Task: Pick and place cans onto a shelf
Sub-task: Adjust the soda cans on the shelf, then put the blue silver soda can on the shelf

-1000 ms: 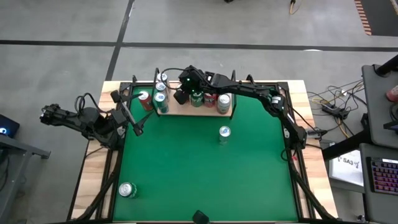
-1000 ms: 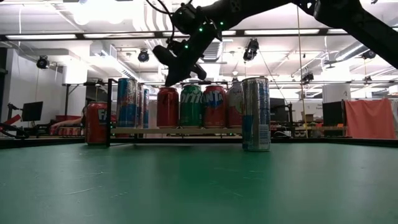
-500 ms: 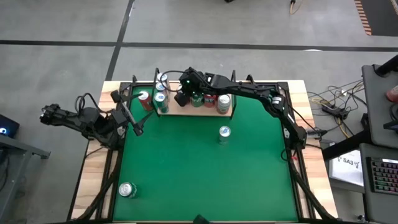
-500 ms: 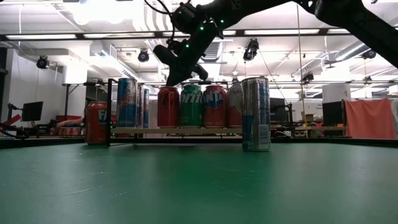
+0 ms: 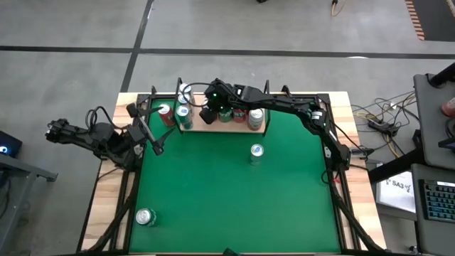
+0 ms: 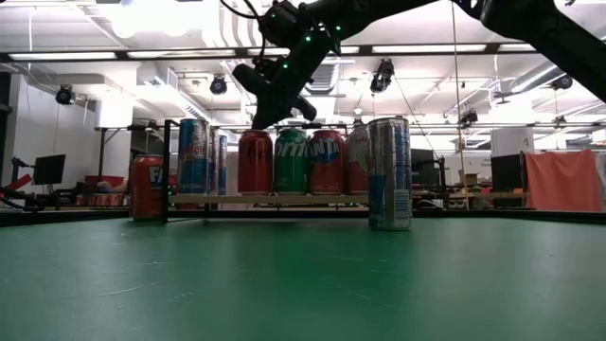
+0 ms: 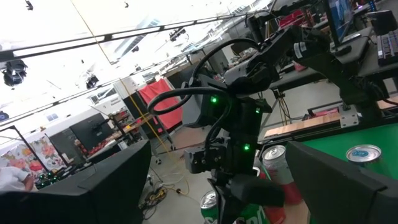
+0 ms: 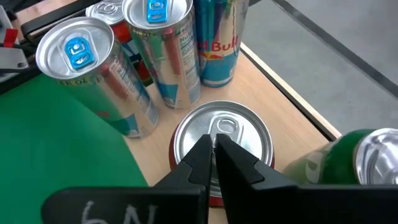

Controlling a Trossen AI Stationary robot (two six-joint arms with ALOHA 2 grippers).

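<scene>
The shelf [image 5: 213,129] stands at the table's far edge with several cans on its board [image 6: 284,198]. My right gripper [image 8: 214,144] is shut and empty, just above the silver top of a red can [image 8: 221,140] on the shelf. In the low view the right gripper [image 6: 261,120] hangs over that red can [image 6: 255,163]. A red can [image 5: 166,114] stands on the table left of the shelf. A blue-silver can [image 5: 256,151] stands mid-table and another can [image 5: 146,217] stands near the left front. My left gripper [image 5: 156,145] waits open at the table's left edge.
Tall blue-silver cans [image 8: 161,43] stand close beside the red can on the shelf, and a green can [image 8: 348,168] stands on its other side. Black wire uprights [image 6: 167,170] rise at the shelf's ends. The green table [image 5: 234,199] has wood edges.
My right gripper has sunk a little above the red can on the shelf and has stayed shut.
</scene>
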